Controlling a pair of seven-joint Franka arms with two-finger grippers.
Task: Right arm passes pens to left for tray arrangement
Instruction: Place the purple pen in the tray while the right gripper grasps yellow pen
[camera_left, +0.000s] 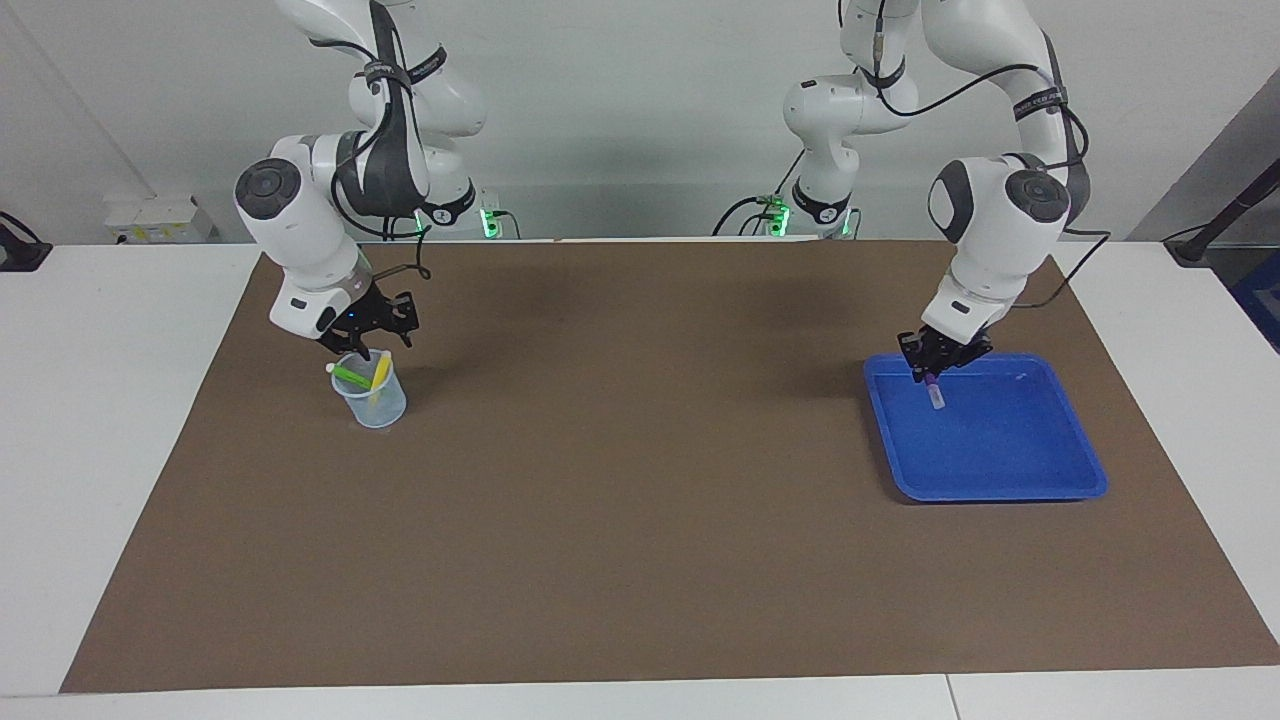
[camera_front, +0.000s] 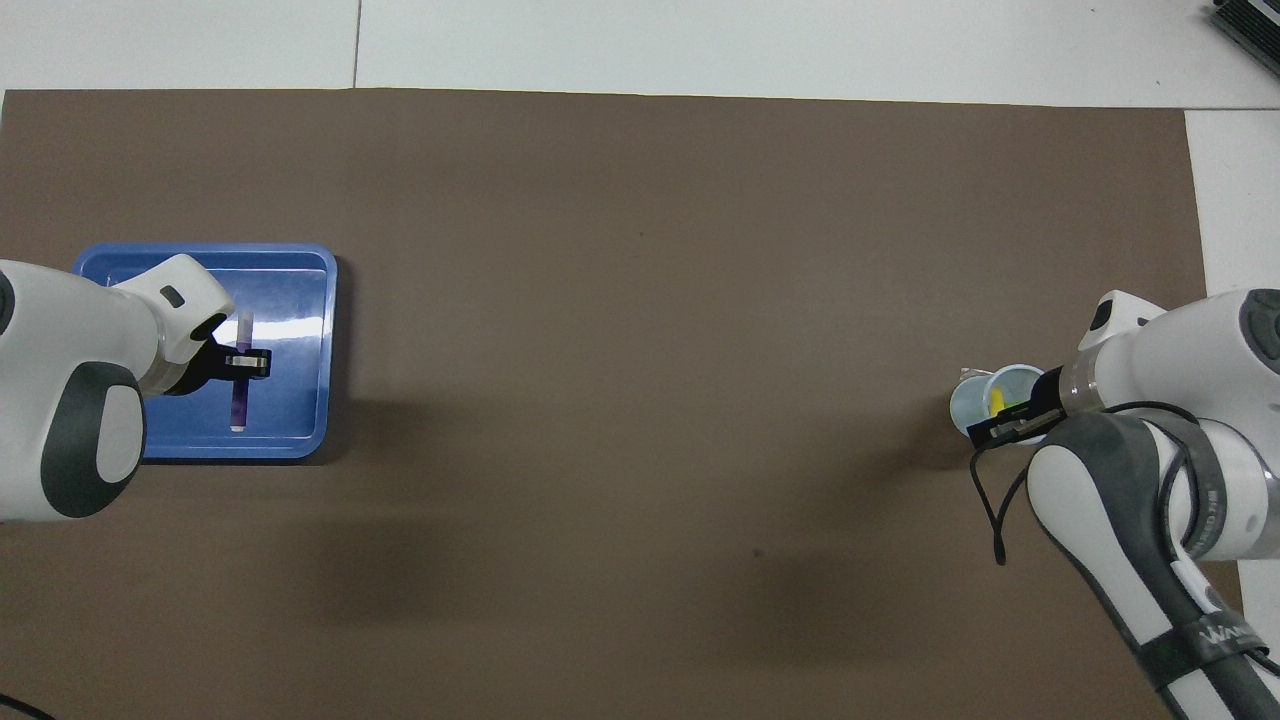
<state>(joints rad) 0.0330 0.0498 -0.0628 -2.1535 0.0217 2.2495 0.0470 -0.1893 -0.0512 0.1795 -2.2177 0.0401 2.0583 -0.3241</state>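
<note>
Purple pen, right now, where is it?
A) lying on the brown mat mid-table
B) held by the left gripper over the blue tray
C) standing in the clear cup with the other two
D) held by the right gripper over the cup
B: the purple pen hangs from the left gripper over the blue tray; only the green pen and yellow pen are in the cup.

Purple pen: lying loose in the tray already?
No, the purple pen is clamped in the left gripper over the tray.
</note>
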